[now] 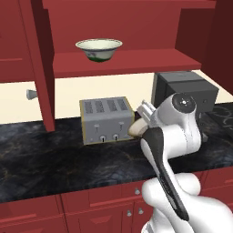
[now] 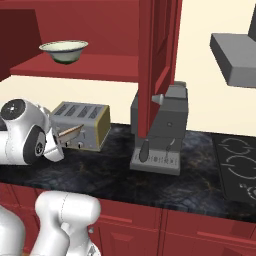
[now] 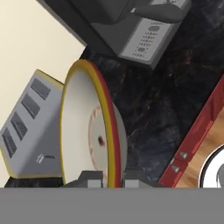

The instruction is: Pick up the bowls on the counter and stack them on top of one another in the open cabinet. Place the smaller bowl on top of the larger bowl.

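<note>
The larger bowl (image 1: 99,48) (image 2: 63,51), cream with a green mark near its base, stands upright on the open cabinet's red shelf (image 1: 136,61) (image 2: 100,67). My gripper (image 3: 109,180) (image 1: 142,122) (image 2: 61,141) is shut on the smaller bowl (image 3: 85,127) (image 1: 135,130) (image 2: 70,133), pinching its tan-orange rim. That bowl hangs tilted on edge above the black counter (image 1: 54,154) (image 2: 115,170), just in front of the toaster. Its cream inside faces the toaster in the hand view. The cabinet door (image 2: 157,60) stands open to the right of the shelf.
A grey toaster (image 1: 107,119) (image 2: 82,124) (image 3: 26,127) sits on the counter under the shelf. A grey coffee machine (image 2: 162,132) (image 1: 184,91) (image 3: 140,22) stands to its right. A cooktop (image 2: 237,165) and a range hood (image 2: 235,60) lie at far right. The left cabinet door (image 1: 43,68) has a grey knob (image 1: 31,94).
</note>
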### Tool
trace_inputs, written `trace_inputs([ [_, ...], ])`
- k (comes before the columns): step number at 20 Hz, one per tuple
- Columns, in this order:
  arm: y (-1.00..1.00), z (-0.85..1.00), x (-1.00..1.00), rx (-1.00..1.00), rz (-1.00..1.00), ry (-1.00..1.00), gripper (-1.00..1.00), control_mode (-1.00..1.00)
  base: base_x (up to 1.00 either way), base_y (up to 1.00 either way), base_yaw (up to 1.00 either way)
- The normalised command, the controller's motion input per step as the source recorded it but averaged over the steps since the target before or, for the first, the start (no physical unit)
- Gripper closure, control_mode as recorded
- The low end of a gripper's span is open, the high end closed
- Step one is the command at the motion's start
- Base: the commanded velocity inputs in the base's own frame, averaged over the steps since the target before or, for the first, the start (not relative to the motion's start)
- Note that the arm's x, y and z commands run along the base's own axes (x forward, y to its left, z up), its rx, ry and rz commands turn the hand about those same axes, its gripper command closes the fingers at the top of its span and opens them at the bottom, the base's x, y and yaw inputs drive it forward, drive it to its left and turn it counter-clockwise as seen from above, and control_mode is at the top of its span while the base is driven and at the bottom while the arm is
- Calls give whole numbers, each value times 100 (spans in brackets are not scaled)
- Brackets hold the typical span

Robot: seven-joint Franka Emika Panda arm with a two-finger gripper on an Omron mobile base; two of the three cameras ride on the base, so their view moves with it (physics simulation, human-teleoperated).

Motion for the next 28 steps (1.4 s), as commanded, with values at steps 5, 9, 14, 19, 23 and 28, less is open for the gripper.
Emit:
trace_inputs([
  [5, 0, 33, -27, 13, 7, 0, 100, -100, 0, 0, 0],
  [9, 1, 44, -29, 11, 4, 0, 100, -100, 0, 0, 0],
  [14, 4, 44, -27, 10, 3, -1, 100, -100, 0, 0, 0],
  [19, 1, 51, -26, 7, 2, -3, 100, -100, 0, 0, 0],
  [23, 0, 49, -17, 6, 0, -7, 100, -100, 0, 0, 0],
  [28, 0, 40, -6, 9, 0, -8, 100, -100, 0, 0, 0],
])
